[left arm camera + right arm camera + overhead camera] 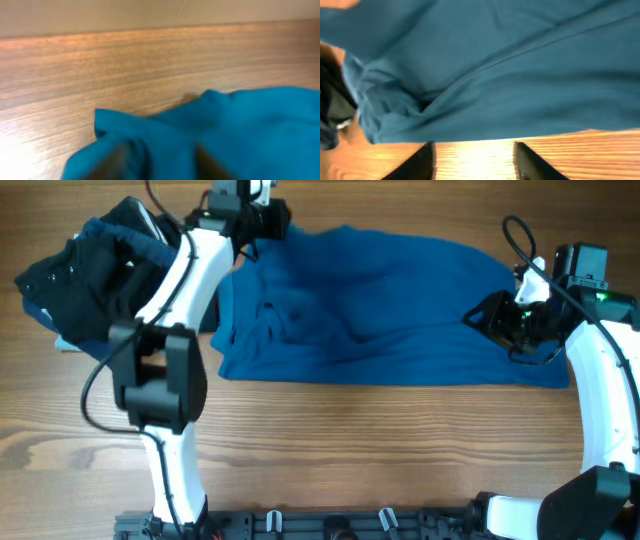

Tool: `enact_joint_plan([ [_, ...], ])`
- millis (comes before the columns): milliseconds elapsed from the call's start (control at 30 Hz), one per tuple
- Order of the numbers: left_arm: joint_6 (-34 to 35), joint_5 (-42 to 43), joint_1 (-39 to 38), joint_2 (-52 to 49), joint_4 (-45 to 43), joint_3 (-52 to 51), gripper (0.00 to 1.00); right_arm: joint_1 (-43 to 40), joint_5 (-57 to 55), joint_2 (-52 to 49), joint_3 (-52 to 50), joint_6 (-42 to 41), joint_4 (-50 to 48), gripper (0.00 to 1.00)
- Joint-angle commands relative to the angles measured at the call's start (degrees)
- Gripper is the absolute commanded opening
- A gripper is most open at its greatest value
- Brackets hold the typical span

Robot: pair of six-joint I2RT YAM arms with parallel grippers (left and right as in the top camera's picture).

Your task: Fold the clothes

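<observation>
One blue garment (380,305) lies spread flat on the table (350,440), far of centre, with its long axis running left-right. Its left end is rumpled into folds and its right end is smoother. The near edge is roughly straight. Which end is collar or hem can't be made out.

A dark clothes pile (85,275) is bunched at far left, partly covered by the left arm.

The left gripper (258,225) sits at the garment's far-left corner. The left wrist view is blurred. Heaped blue cloth fills the near part of the frame and the fingers can't be made out. The gripper is partly open. Can't tell whether it has any cloth.

The right gripper (505,320) is over the garment's right end, towards the near corner. In the right wrist view its fingers (420,162) are spread wide with bare wood between them, gripping nothing. The garment's edge runs just beyond the tips. The fingers are cut off by the frame's near edge.
</observation>
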State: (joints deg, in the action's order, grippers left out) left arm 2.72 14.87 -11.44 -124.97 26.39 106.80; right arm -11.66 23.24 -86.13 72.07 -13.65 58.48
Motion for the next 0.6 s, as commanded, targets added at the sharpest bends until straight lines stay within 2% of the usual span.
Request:
enact_joint_plan([
  [0, -1.0, -0.2, 0.5, 1.0, 8.7, 0.5, 0.99, 0.1, -10.1, 0.3, -0.3, -0.5, -0.2, 0.66],
  [133, -1.0, -0.2, 0.5, 1.0, 25.4, 0.5, 0.99, -3.3, -20.3, -2.3, -0.4, -3.3, 0.3, 0.72],
  [267, -0.6, -2.6, 0.5, 1.0, 42.0, 0.5, 0.99, -12.7, -19.7, -9.7, -0.4, -3.2, -0.2, 0.71],
  [300, -0.1, -3.9, 0.5, 1.0, 45.4, 0.5, 1.00, -15.2, -17.4, -12.5, -0.4, -3.2, -0.1, 0.67],
  [467, 2.6, -6.3, 0.5, 1.0, 56.0, 0.4, 0.99, -21.1, -13.6, -21.9, -0.4, -2.9, 0.0, 0.65],
  [567, 4.9, -8.2, 0.5, 1.0, 57.6, -0.3, 0.99, -21.3, -12.9, -24.1, -0.4, -3.0, -1.3, 0.66],
])
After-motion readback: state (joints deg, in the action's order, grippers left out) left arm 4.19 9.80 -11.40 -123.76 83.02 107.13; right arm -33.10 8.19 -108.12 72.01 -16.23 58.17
